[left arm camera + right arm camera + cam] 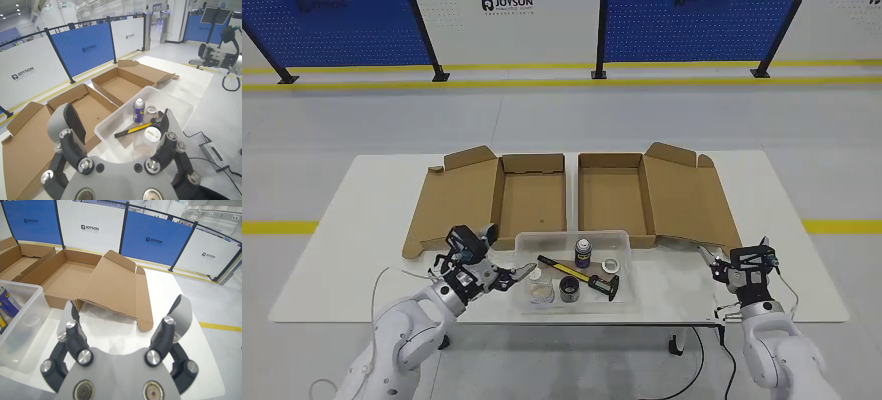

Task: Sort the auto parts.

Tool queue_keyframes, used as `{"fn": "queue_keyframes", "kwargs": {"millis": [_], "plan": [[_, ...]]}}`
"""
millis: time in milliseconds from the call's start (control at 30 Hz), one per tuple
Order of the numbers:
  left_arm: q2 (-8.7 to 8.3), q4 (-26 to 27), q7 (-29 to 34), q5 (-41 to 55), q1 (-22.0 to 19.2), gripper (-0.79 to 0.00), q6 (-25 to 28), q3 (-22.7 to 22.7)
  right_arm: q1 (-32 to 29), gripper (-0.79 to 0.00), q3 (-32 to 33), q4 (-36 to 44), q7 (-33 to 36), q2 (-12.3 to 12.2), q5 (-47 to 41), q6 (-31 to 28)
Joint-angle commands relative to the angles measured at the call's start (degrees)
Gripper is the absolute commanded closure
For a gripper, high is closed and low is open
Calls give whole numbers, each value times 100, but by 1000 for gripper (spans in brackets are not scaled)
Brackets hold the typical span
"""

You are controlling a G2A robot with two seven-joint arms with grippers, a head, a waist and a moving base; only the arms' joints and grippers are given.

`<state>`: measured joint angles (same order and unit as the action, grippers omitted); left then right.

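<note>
Auto parts [577, 279] unsorted in the clear bin [572, 235]; both cardboard boxes bare.

Sorting looks barely begun: spray can [139, 110], white ring [151, 109], caliper [136, 129], clear jar [149, 141] and dark cup [569, 290] all lie in the bin at the near edge of the surface [362, 230]; left box [532, 205] and right box [610, 200] behind it hold nothing, so every part is left to move; left gripper [118, 113] stands wide open and empty at the bin's left end; right gripper [124, 302], likewise spread with nothing in it, hangs over bare surface to the right of the bin; the top view lays out the dark cup beside the jar and both box floors, while the left wrist view gives the jar's white lid close beside one finger [167, 123], a closeness hard to judge from above.
</note>
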<state>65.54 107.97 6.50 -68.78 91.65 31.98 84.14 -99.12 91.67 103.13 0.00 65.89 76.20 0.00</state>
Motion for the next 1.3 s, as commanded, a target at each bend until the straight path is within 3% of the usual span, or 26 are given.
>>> {"fn": "queue_keyframes", "kwargs": {"millis": [0,367,1267], "plan": [[-7,25,77,-10,56,-785,68,-50,0,-785,0,0,0,0,0,0],[0,-197,165,-306,29,-785,111,-559,0,-785,0,0,0,0,0,0],[3,-881,97,-776,-308,-785,30,-1179,0,-785,0,0,0,0,0,0]]}}
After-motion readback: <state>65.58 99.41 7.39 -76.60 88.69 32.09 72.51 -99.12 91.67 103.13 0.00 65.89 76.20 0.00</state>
